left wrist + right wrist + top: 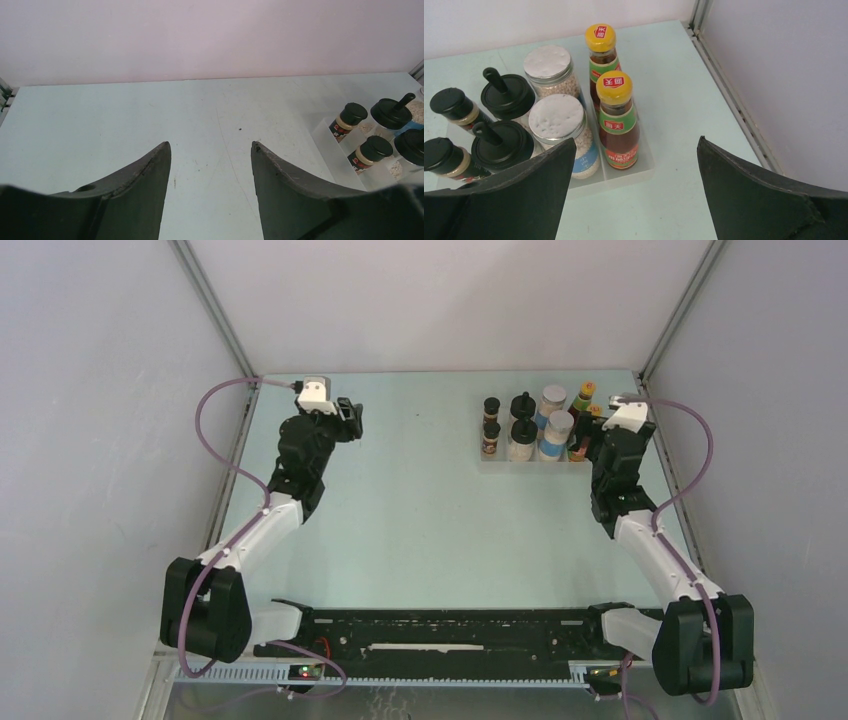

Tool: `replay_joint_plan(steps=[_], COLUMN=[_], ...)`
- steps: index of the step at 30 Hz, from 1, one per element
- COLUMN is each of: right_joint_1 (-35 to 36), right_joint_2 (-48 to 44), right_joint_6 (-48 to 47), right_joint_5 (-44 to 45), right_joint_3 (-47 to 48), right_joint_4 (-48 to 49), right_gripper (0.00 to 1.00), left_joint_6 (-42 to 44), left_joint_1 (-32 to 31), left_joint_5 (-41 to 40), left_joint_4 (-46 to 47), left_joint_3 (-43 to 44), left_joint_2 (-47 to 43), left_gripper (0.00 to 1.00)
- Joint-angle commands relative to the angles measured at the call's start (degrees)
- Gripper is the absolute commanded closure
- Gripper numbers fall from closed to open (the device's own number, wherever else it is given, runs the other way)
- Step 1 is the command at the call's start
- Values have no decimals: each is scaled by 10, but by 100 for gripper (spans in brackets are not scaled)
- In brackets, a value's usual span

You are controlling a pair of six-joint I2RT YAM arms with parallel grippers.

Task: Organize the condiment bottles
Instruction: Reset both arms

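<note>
All eight condiment bottles are parked in a clear tray at the far right of the tabletop, two rows deep. As for labels, the near red sauce bottle and the far red sauce bottle both have yellow caps with a red patch of white Chinese characters, plus a green band with more characters, too small for me to read properly. The grey-lidded jars show a bit of blue label. The tiny dark jars have red-and-black labels that are just a blur. The black-lidded jars each have a stubby knob on top, and I can't see any label on them. The right end effector sits just on the near side of the tray, spread wide and empty, with the near sauce bottle ahead of the gap. The left end effector is well apart over at the far left, fingers partway apart over bare tabletop, holding nothing. Its camera cuts off most of the tray.
</note>
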Motion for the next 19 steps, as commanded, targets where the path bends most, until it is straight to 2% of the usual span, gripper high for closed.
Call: replay_joint_plan(steps=[1,19], right_joint_1=[4,19], right_joint_2=[-13,-22], right_joint_6=[-21,-32], right_joint_5=[35,102], right_joint_3=[34,49], right_joint_4=[13,22], right_gripper=[0,0], left_joint_6=[2,-4], left_joint_1=[5,5], left_joint_5=[11,15], left_joint_4=[33,40], left_joint_3=[-11,-14], left_joint_2=[-3,0], left_gripper=[35,35])
